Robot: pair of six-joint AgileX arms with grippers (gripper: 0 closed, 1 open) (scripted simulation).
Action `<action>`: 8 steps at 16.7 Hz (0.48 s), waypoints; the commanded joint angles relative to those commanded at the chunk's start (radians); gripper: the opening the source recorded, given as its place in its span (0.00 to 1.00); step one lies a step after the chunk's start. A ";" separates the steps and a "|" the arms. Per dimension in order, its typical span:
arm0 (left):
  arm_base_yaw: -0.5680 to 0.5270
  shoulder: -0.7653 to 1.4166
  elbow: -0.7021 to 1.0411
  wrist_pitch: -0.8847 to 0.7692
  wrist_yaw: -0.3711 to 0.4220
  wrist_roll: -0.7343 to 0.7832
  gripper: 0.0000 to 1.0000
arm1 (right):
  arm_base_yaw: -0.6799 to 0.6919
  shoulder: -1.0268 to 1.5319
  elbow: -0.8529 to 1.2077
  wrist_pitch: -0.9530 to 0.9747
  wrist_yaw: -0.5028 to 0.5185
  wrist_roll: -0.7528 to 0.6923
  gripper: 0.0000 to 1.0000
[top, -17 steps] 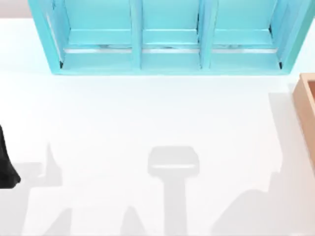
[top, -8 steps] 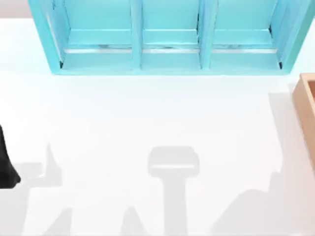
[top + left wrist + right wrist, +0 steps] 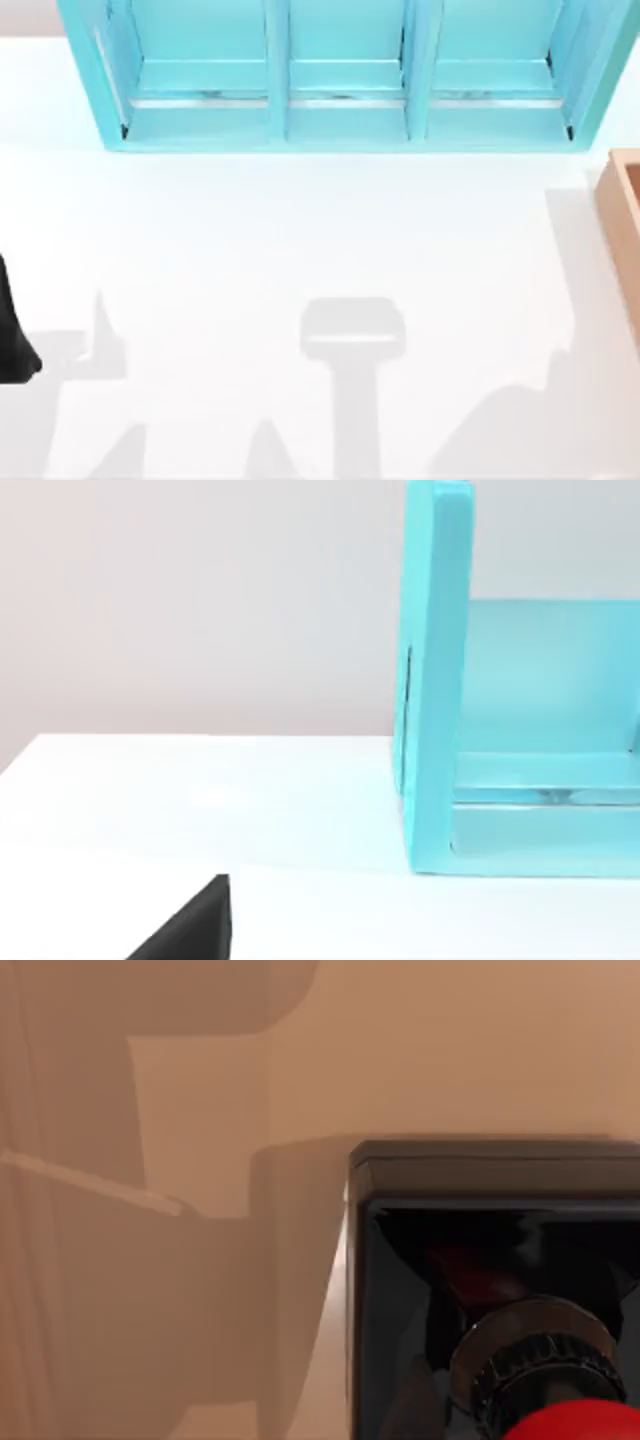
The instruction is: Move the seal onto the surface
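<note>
Inside the tan wooden box (image 3: 625, 220), close under the right wrist camera, the seal (image 3: 520, 1290) is seen as a small, rigid, likely light stamp, best taken by its glossy, possibly slippery red knob (image 3: 580, 1425); finger state cannot be told.

Surface (image 3: 300, 230) — shelf unit (image 3: 340, 75); box (image 3: 625, 220)

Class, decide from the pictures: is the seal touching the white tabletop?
Apart. The right wrist view shows the seal sitting inside the tan box, with tan wood all round its black base. In the top view the tabletop lies outside that box.
</note>
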 joint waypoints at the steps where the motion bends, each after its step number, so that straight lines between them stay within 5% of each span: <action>1: 0.000 0.000 0.000 0.000 0.000 0.000 1.00 | 0.002 -0.001 0.002 -0.002 0.000 0.002 0.00; 8: 0.000 0.000 0.000 0.000 0.000 0.000 1.00 | 0.255 -0.029 0.254 -0.306 -0.001 0.260 0.00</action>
